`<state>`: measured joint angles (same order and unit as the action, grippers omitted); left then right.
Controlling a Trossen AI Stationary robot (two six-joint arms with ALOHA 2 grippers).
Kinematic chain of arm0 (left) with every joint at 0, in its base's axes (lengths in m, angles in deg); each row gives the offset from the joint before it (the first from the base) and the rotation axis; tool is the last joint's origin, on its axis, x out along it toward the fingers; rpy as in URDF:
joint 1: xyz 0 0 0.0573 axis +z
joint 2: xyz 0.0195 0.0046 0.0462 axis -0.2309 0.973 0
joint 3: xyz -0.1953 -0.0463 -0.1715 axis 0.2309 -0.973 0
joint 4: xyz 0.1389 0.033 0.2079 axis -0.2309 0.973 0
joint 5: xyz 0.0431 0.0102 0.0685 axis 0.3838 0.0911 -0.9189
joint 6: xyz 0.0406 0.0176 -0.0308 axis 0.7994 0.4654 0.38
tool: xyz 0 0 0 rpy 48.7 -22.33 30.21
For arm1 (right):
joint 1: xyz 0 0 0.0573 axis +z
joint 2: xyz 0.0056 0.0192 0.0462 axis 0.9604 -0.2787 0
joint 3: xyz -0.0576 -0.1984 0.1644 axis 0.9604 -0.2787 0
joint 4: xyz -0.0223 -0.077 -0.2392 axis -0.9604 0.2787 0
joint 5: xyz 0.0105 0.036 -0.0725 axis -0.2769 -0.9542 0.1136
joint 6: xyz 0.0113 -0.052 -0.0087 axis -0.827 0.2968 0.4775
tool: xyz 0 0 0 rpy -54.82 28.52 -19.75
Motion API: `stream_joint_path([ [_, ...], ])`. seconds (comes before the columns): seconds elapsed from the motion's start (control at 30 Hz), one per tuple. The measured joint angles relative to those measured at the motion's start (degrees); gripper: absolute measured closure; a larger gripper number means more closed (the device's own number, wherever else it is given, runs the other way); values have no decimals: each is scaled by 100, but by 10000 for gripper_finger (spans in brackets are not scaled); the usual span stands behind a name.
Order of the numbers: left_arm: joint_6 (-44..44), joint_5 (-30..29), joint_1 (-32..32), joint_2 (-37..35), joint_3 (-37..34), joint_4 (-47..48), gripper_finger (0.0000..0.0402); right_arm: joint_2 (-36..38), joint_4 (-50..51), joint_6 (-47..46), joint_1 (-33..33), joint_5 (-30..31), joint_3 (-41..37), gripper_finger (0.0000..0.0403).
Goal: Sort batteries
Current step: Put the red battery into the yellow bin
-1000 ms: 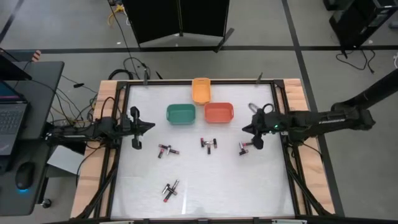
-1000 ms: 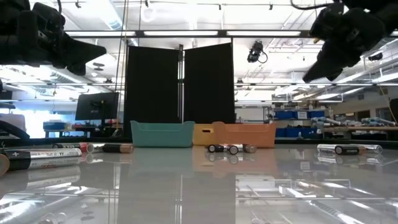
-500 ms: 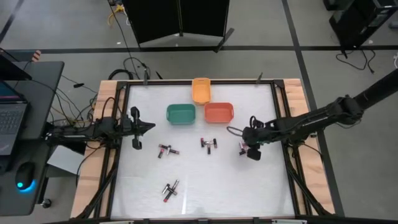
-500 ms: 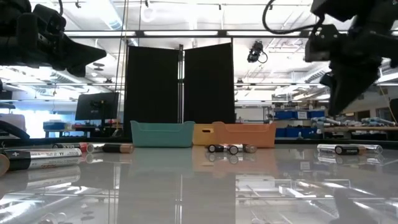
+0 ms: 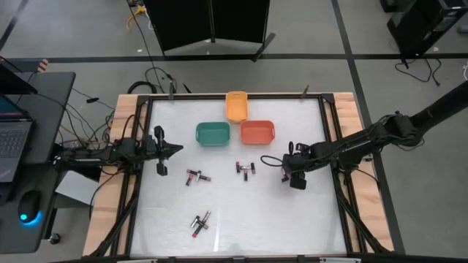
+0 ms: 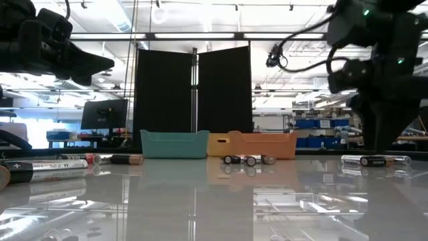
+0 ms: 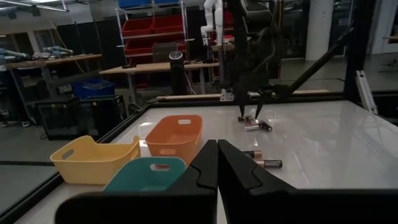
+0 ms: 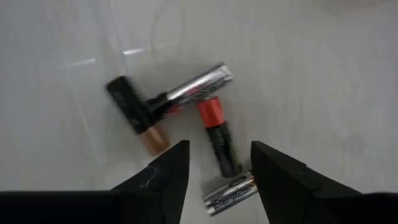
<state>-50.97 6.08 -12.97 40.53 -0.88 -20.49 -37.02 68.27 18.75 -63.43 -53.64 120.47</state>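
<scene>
Lying loose: four clusters of batteries (image 8: 186,127)

A green bin (image 5: 213,133) sits just beside an orange-red bin (image 5: 257,131) near the white table's (image 5: 241,219) twelve o'clock edge, with a yellow-orange bin (image 5: 236,105) behind them. At nine o'clock off the table stands a desk with a laptop (image 5: 13,135) and mouse (image 5: 28,207). Black panels (image 6: 194,100) stand beyond.

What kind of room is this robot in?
Probably a robotics lab or workshop. Beyond the white table stand shelves of red storage bins and cluttered workbenches, and a laptop desk sits beside the table.
</scene>
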Motion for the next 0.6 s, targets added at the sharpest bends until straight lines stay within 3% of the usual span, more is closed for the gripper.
stream_joint_path([
  [0.6,-2,-32,-1,0,-1,4,392,-562,-175,734,-410,-204,-2,260],
])
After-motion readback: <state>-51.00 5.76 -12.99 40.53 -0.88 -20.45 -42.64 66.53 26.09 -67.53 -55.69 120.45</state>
